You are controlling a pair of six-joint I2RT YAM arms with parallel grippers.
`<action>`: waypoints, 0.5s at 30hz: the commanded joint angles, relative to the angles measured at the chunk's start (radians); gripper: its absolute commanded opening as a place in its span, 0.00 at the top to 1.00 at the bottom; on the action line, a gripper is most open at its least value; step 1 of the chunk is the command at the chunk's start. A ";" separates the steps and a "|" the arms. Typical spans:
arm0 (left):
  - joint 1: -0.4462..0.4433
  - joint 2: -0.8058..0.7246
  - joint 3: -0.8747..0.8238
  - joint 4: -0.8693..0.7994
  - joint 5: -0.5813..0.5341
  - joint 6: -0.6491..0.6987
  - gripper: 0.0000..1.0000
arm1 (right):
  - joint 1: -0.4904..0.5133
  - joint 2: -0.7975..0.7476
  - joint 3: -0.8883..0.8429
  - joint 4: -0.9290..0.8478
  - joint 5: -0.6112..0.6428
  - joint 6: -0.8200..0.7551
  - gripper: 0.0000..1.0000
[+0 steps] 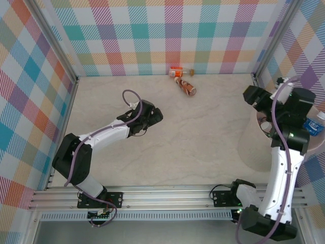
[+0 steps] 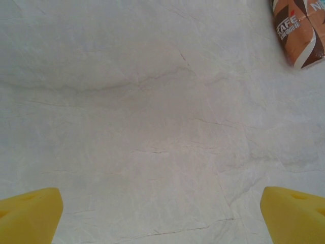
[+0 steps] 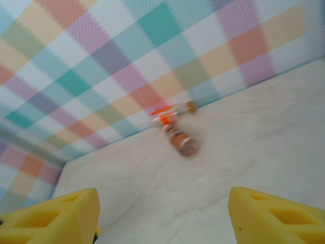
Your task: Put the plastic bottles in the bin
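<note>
Brown-label bottle (image 2: 299, 33) top rt, L gripper (image 2: 162, 216) jaws wide apart, marbled tabletop (image 2: 152, 127)

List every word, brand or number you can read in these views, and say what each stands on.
"CAFE": on the label of the brown bottle, left wrist view; the smaller line beneath it is too small to read.
"N": a cut-off letter beside it, at the frame edge.
Orange-labelled bottle by the far wall: print too small to read, and blurred in the right wrist view.
Blue-labelled bottle at the right edge: too small to read.
</note>
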 commanded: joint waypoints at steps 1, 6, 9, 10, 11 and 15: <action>-0.008 -0.061 -0.045 0.010 -0.059 -0.026 0.00 | 0.122 0.079 0.016 0.068 0.008 -0.014 0.30; -0.006 -0.102 -0.098 0.024 -0.095 -0.063 0.00 | 0.262 0.209 0.041 0.098 0.133 -0.035 0.27; -0.008 -0.130 -0.125 0.030 -0.118 -0.082 0.00 | 0.326 0.300 0.057 0.146 0.134 -0.031 0.25; -0.008 -0.135 -0.132 0.032 -0.127 -0.089 0.00 | 0.350 0.336 0.063 0.161 0.143 -0.029 0.24; -0.008 -0.141 -0.135 0.031 -0.135 -0.095 0.00 | 0.372 0.367 0.069 0.176 0.164 -0.023 0.23; -0.006 -0.140 -0.143 0.015 -0.157 -0.141 0.00 | 0.451 0.521 0.092 0.286 0.255 0.010 0.20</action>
